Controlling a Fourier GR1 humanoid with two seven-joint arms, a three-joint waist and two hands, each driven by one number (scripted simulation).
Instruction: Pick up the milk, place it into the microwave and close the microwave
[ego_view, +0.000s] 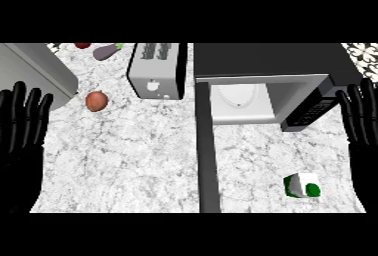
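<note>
The right hand rests open at the right edge, fingers straight and pointing up, holding nothing. The left hand rests the same way at the left edge. Near the right hand, the green-and-white milk carton stands on the marble counter, in front of the microwave. The microwave's door is swung wide open, just left of the carton. Farther left are a toaster and a reddish-brown potato.
</note>
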